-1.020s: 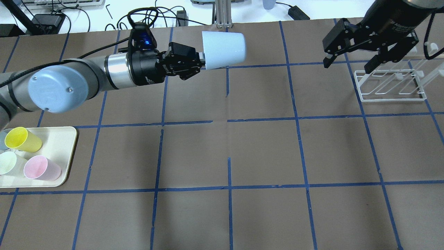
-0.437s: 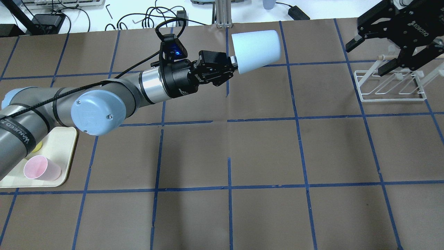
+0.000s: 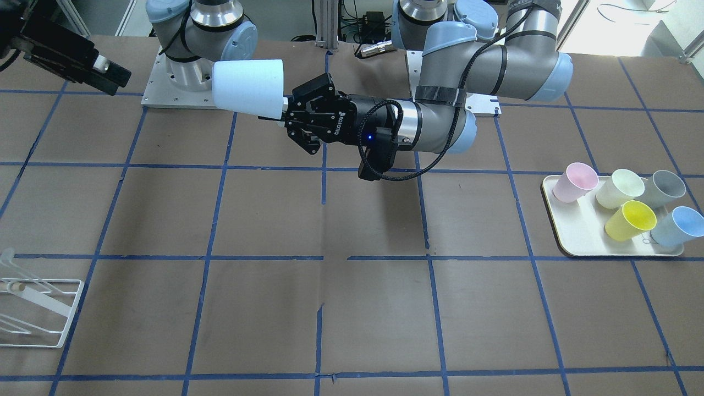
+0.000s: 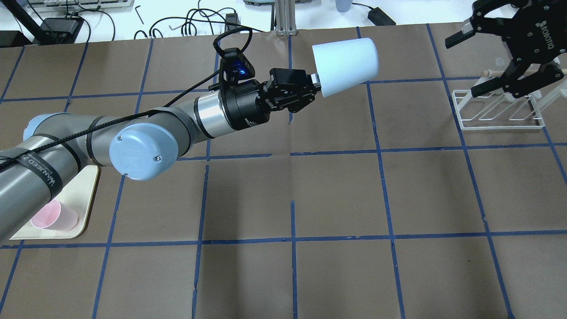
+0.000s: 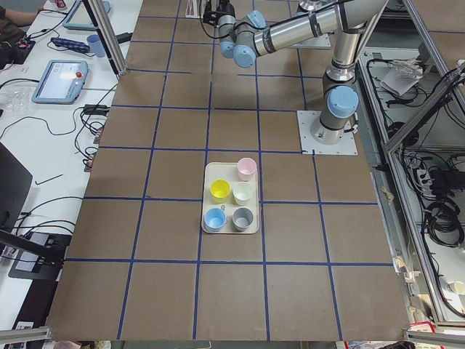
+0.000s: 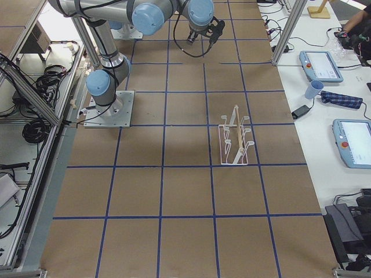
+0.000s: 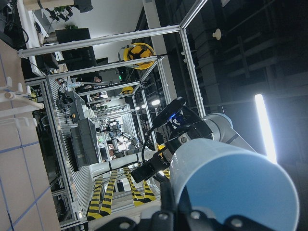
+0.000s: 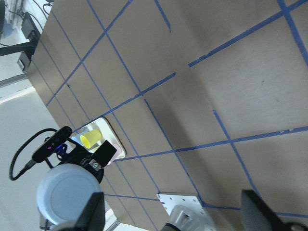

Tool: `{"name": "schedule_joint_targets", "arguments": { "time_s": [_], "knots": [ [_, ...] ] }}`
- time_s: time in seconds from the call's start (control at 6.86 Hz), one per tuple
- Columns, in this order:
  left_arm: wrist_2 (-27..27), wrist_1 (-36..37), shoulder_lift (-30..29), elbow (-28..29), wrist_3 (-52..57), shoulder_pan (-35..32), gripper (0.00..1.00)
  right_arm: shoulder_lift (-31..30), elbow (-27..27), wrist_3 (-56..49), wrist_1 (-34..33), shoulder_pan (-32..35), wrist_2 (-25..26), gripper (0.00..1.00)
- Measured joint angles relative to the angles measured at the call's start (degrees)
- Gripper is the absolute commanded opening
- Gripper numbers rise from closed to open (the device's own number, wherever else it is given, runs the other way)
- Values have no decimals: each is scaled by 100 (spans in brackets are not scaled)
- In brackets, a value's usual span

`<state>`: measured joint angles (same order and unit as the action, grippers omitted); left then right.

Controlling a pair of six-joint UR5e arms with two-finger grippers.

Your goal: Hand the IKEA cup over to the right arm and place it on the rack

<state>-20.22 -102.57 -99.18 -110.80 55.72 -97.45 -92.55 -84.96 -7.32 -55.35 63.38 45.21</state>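
My left gripper point(image 4: 315, 82) is shut on the rim of the pale blue IKEA cup point(image 4: 345, 64) and holds it on its side above the table's far middle, base pointing toward the right arm. The cup point(image 3: 247, 88) also shows in the front view, and it fills the lower right of the left wrist view point(image 7: 231, 183). My right gripper point(image 4: 463, 68) is open and empty, raised at the far right above the white wire rack point(image 4: 500, 110), apart from the cup. In the right wrist view the cup's base point(image 8: 65, 197) lies beyond one finger point(image 8: 91, 214).
A cream tray point(image 3: 572, 242) at the robot's left holds pink point(image 3: 575, 181), yellow point(image 3: 630, 220), pale green, grey and a second blue cup point(image 3: 676, 225). The left arm covers most of the tray point(image 4: 84, 195) in the overhead view. Cables lie beyond the table's far edge.
The left arm has carried the cup to the right, toward the right gripper. The right gripper has moved up and to the right and turned, still open.
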Motion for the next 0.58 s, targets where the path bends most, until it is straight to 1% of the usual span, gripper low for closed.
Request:
{"name": "schedule_joint_targets", "arguments": {
  "time_s": [0.29, 0.44, 0.58],
  "knots": [
    [-47, 2, -19, 1, 8, -79, 0, -9, -19, -18, 771, -30, -742, 100],
    [-51, 1, -21, 1, 9, -98, 0, -17, -25, -20, 1078, -18, -956, 100],
    [-50, -2, -20, -6, 9, -107, 0, -22, -28, 4, 1318, 5, -1042, 100]
  ]
}}
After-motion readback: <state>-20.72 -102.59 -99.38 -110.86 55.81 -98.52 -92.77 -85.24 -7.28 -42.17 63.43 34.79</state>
